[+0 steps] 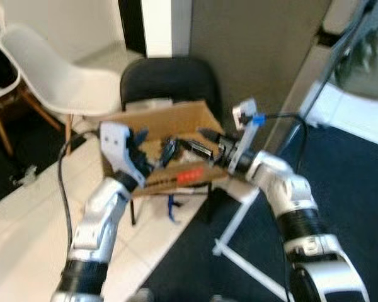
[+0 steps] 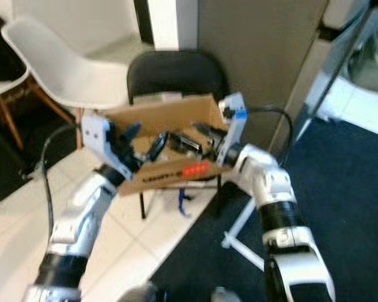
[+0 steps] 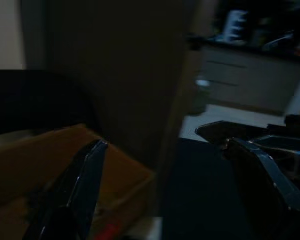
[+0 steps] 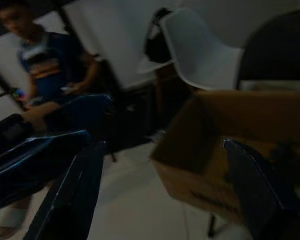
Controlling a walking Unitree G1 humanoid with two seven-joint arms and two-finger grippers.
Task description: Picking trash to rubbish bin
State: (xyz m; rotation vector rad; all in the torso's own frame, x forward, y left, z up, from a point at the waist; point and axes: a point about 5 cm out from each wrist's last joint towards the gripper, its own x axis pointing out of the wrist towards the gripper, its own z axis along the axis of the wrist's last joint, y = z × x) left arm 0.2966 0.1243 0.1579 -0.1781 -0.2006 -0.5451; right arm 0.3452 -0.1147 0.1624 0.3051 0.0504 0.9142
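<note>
An open cardboard box (image 1: 176,135) sits on a black chair (image 1: 169,78), serving as the bin. The left tool (image 1: 140,150) and right tool (image 1: 188,146) both hover over it, fingers spread wide, holding nothing. A white chair (image 1: 57,69) stands nearby; a seated person (image 4: 45,65) shows beyond.

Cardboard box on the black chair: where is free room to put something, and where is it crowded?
Over the cardboard box it is crowded: the left gripper and right gripper meet there. Free patches: the white chair seat, and the tiled floor between that chair and the dark carpet.
</note>
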